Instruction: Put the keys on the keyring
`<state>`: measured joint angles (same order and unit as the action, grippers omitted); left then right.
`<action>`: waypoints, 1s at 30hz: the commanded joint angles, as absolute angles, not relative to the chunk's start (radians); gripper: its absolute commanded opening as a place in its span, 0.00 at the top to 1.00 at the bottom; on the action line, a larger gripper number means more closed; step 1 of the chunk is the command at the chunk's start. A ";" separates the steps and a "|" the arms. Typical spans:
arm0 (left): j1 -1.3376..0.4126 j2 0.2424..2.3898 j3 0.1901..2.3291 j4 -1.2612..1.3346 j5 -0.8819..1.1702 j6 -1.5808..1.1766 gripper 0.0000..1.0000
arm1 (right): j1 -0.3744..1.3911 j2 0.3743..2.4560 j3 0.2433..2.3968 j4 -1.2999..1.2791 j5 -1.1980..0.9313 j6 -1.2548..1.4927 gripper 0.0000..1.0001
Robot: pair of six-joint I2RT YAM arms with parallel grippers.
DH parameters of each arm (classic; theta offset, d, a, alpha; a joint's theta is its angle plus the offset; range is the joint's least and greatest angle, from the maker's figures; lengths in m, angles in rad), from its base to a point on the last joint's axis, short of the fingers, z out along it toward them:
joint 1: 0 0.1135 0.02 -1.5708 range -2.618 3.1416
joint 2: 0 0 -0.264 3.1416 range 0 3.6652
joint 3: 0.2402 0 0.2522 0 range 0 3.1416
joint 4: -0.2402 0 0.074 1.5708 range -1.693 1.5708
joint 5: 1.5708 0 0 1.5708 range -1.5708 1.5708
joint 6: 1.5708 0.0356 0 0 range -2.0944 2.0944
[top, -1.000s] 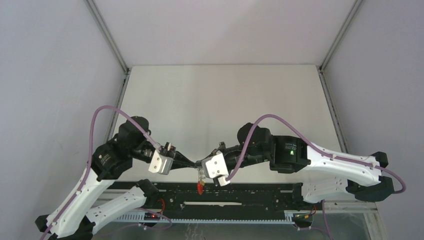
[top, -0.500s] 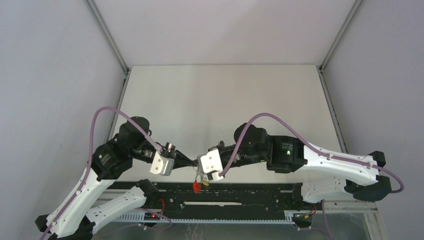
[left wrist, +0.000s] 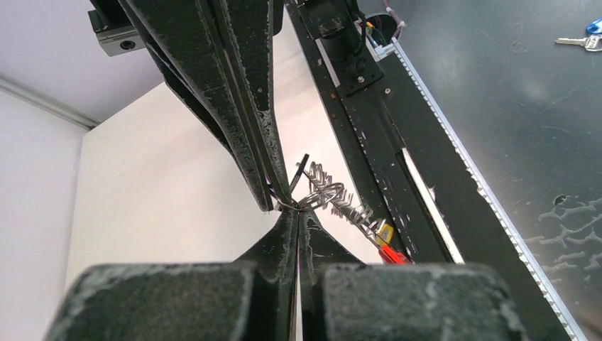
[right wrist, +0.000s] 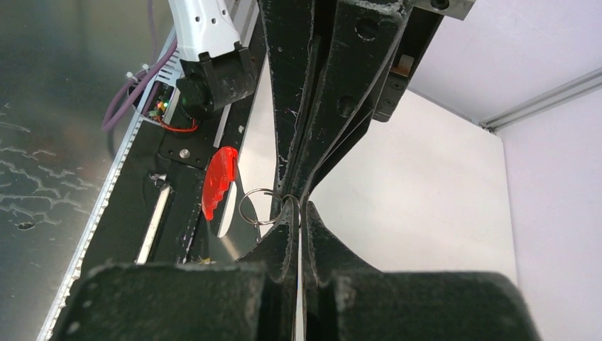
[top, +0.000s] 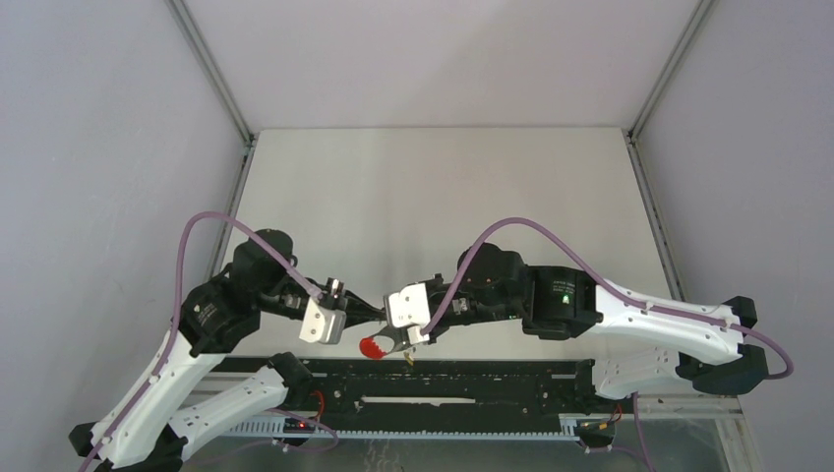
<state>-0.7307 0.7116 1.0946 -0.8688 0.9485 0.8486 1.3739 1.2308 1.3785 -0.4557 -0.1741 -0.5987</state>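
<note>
Left gripper [left wrist: 294,213]: pinched shut on keyring [right wrist: 219,181] wire ring [right wrist: 257,207].
Right gripper [right wrist: 294,207]: shut on same ring.
Keyring: aloft, above rail [top: 472,379].
Progress: yellow key [left wrist: 383,231] seemingly threaded; black key unseen, likely left.

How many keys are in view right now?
2: yellow-tagged key hanging at the keyring; blue-headed key lying on the dark surface. Others may be hidden.

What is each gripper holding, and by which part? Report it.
The left gripper and the right gripper are both shut on the keyring, pinching its wire rings. Its red band hangs free.
</note>
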 commanded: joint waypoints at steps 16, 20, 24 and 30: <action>-0.747 0.641 1.052 -0.605 0.993 0.687 1.00 | 1.325 1.222 1.408 -0.447 -0.164 -0.542 1.00; -0.746 0.637 1.048 -0.604 0.989 0.677 1.00 | 1.317 1.221 1.404 -0.452 -0.171 -0.533 1.00; -0.746 0.635 1.051 -0.594 0.989 0.649 1.00 | 1.305 1.224 1.398 -0.456 -0.184 -0.517 1.00; -0.747 0.645 1.040 -0.549 0.957 0.483 1.00 | 1.281 1.231 1.405 -0.455 -0.271 -0.466 0.84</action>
